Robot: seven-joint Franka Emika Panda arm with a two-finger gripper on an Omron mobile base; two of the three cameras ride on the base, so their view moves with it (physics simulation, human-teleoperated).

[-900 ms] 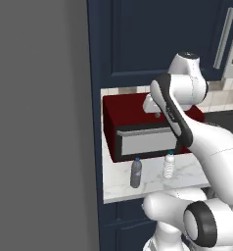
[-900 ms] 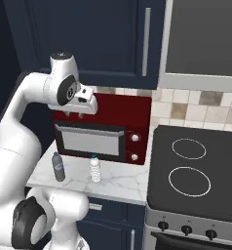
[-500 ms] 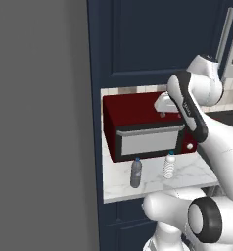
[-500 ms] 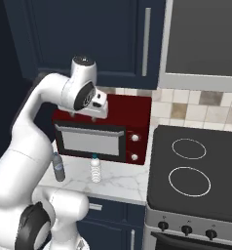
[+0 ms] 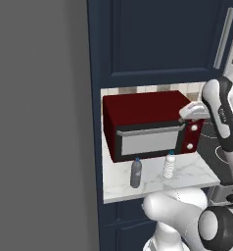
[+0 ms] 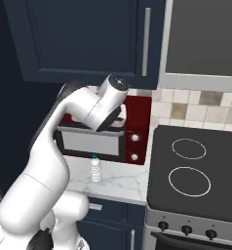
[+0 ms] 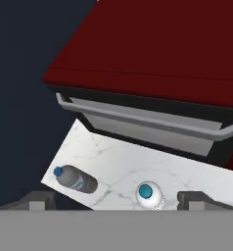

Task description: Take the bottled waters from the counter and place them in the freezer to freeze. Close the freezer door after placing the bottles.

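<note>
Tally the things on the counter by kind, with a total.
Bottles: 2, one grey, one clear
Microwave: 1
Total: 3

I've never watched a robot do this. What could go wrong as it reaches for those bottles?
The open tool hangs above the clear bottle; coming down off-centre might tip it. The grey bottle stands near the counter front edge and could be knocked off. The arm passes close to the microwave and might bump it.
</note>
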